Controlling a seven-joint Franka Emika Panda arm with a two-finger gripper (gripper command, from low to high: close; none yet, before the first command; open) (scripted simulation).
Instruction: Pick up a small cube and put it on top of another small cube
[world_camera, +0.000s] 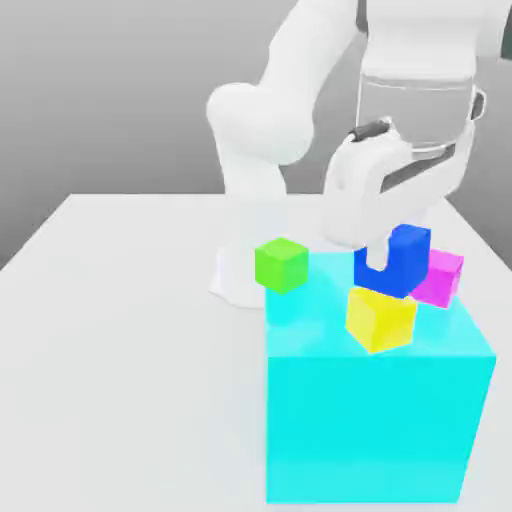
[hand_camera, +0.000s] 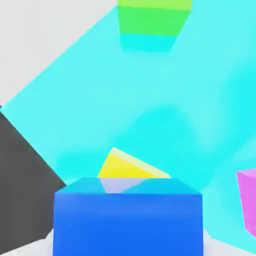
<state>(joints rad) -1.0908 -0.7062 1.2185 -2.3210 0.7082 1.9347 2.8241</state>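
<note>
Nearest in the exterior view: a huge cyan block standing on the pale counter, its flat top serving as the stage for all four little cubes.

On that top, closest to the front edge: a yellow cube, skewed and seemingly tipped on one corner. Probably nudged, judging by the tilt; a poor, uneven seat for anything set on it.

Just behind it, at about one o'clock from the yellow one: the small blue cube, riding higher than its neighbours and overlapping the yellow cube's upper edge. Held up off the block's top or leaning on the yellow cube, cannot tell which. In the hand view, close under the camera, square-on, with the yellow corner peeking out beyond it. So: aligned for stacking, though not plainly seated flat.

At three o'clock from the blue cube, nearly touching: a magenta cube. At nine o'clock, well apart: a green cube, near the block's far corner.

Over the blue cube, reaching down from twelve o'clock: the pincer, white against the blue face. Clamped or let go, impossible to tell here.

Farthest back: the white arm, bent over from its base behind the block.
</note>
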